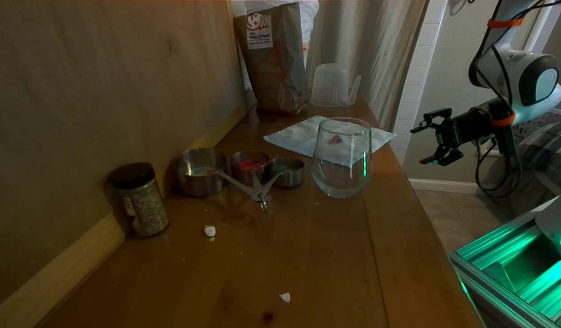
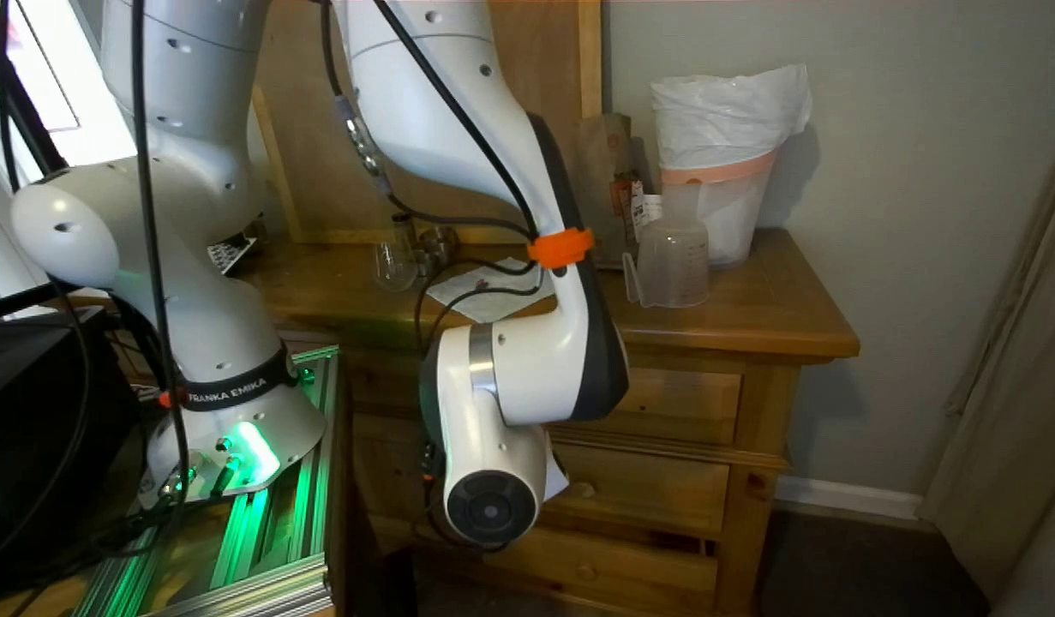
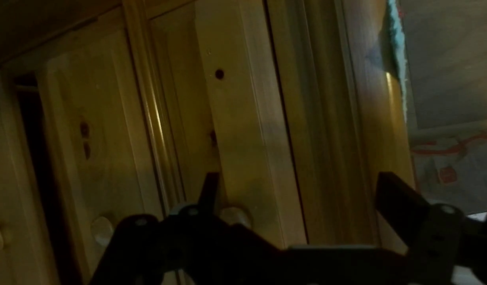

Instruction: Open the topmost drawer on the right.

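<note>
Black gripper (image 1: 417, 146): gapes wide, three o'clock from the glass (image 1: 342, 159). Topmost right drawer (image 2: 680, 404): sits closed, six o'clock from the jug (image 2: 677, 267).

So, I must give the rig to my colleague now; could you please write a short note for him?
Gripper: open, holding nothing, in the air in front of the dresser.
Top right drawer: looks shut; its knob is partly hidden behind the gripper in the wrist view.
Lowest drawer in view: dark gap above it.
Done: nothing yet; the top drawer is not pulled out.
Left: line up on the knob, grip it, pull.
</note>
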You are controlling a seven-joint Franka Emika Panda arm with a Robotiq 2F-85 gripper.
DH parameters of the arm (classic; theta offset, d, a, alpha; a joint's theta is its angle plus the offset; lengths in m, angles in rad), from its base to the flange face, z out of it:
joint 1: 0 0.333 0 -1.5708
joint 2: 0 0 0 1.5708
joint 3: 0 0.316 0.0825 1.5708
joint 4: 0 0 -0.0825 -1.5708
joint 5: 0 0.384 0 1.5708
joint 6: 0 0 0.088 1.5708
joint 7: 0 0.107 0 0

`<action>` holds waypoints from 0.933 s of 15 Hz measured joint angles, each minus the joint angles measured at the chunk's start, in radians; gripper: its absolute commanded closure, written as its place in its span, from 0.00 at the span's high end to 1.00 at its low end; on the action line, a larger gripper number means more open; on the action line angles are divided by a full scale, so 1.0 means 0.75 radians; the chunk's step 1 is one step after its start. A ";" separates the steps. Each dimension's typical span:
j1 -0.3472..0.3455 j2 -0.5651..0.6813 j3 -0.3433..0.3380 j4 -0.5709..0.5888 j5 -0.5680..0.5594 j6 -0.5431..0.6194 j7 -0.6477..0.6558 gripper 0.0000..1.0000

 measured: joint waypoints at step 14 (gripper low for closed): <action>0.000 0.467 0.074 0.384 0.059 -0.316 0.051 1.00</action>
